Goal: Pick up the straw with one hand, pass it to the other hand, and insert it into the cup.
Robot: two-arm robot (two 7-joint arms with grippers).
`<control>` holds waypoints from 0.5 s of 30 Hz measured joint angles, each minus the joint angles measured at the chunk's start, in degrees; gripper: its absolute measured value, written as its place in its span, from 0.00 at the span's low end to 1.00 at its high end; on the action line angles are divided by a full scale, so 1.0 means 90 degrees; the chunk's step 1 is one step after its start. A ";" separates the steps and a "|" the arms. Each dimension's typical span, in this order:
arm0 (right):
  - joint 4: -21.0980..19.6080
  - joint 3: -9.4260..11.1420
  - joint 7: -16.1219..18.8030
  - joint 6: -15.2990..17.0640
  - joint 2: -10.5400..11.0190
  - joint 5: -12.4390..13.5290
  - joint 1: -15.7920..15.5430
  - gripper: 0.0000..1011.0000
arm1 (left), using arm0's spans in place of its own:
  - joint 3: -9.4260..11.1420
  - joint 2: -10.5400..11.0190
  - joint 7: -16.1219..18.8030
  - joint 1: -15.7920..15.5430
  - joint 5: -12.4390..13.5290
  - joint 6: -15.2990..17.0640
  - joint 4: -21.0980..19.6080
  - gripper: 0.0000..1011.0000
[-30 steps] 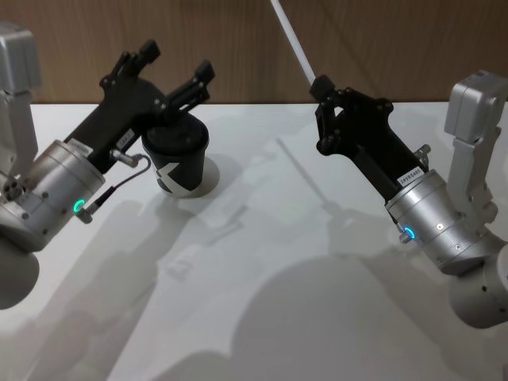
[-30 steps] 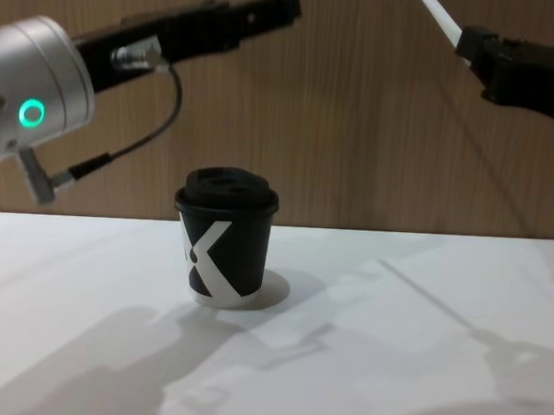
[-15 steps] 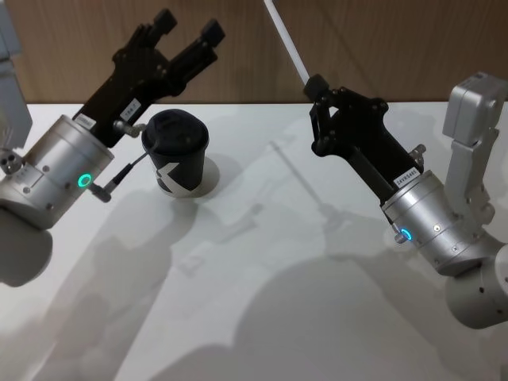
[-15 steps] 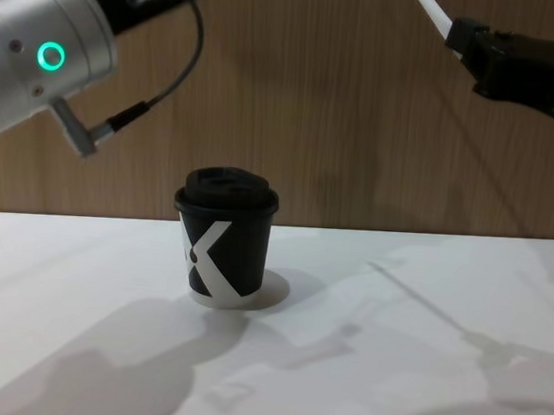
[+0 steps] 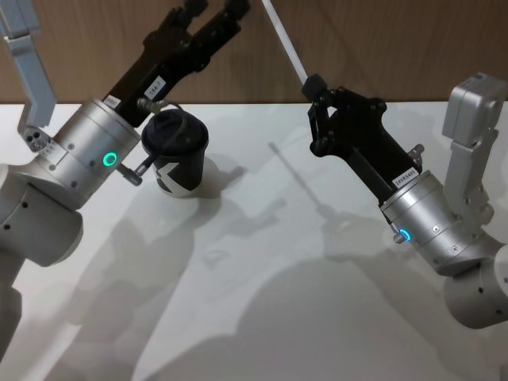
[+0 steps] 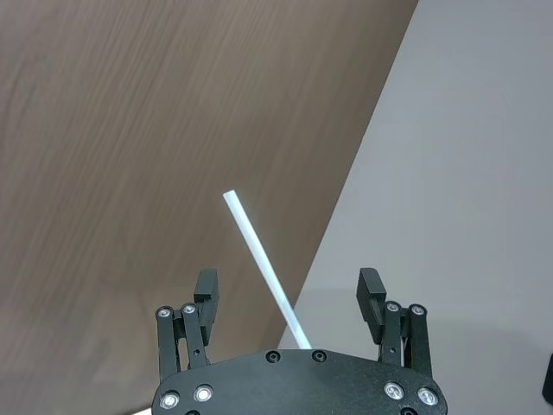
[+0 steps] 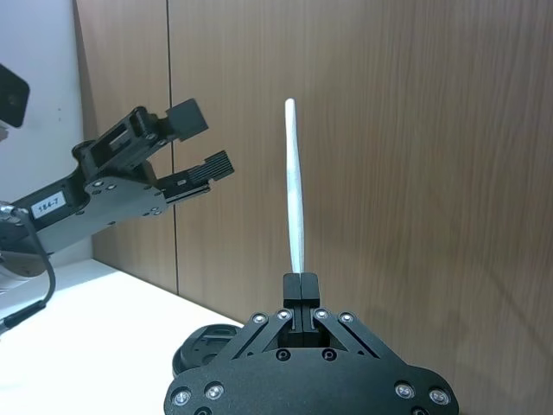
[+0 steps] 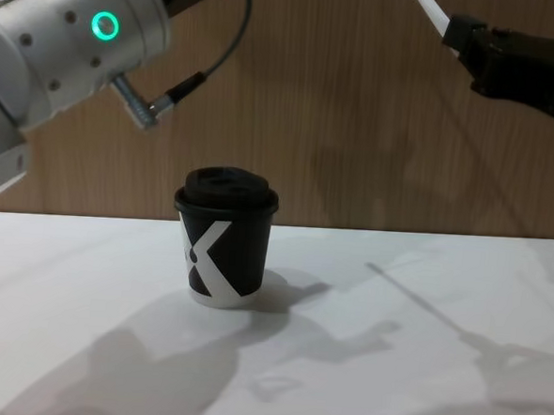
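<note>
My right gripper [image 5: 314, 84] is shut on the lower end of the white straw [image 5: 286, 41], which slants up and away from it above the table. The right wrist view has the straw [image 7: 295, 190] standing straight up from the shut right gripper [image 7: 301, 281]. My left gripper [image 5: 213, 9] is open and raised above the black cup [image 5: 176, 151], a gap away from the straw. Seen from the left wrist, the straw [image 6: 263, 268] lies farther off, between the open fingers of the left gripper [image 6: 289, 284]. The lidded cup [image 8: 223, 242] stands upright on the table.
The white table [image 5: 238, 302] stretches out in front of the cup, bare but for the arms' shadows. A wood-panel wall [image 8: 338, 127] runs behind it. The left arm's silver wrist [image 8: 71, 35] with its green ring hangs high above the cup's left side.
My left arm has risen from beside the cup and swung its open gripper up toward the straw. The right gripper has kept the straw, shifting slightly left.
</note>
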 joint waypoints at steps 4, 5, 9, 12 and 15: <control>0.0000 -0.0003 0.0003 -0.0005 0.0001 0.0005 0.0001 0.00 | 0.0027 -0.0101 0.0009 -0.0079 -0.0158 0.0075 0.0085 0.99; 0.0000 -0.0003 0.0003 -0.0005 0.0002 0.0005 0.0000 0.00 | 0.0031 -0.0120 0.0015 -0.0091 -0.0185 0.0088 0.0100 0.99; 0.0000 -0.0006 0.0006 -0.0008 0.0004 0.0009 0.0001 0.00 | 0.0053 -0.0224 0.0082 -0.0161 -0.0350 0.0171 0.0192 0.99; -0.0001 -0.0009 0.0008 -0.0009 0.0005 0.0011 0.0001 0.00 | 0.0064 -0.0288 0.0135 -0.0205 -0.0449 0.0222 0.0254 0.99; -0.0001 -0.0011 0.0008 -0.0011 0.0005 0.0013 0.0001 0.00 | 0.0075 -0.0326 0.0168 -0.0238 -0.0511 0.0255 0.0301 0.99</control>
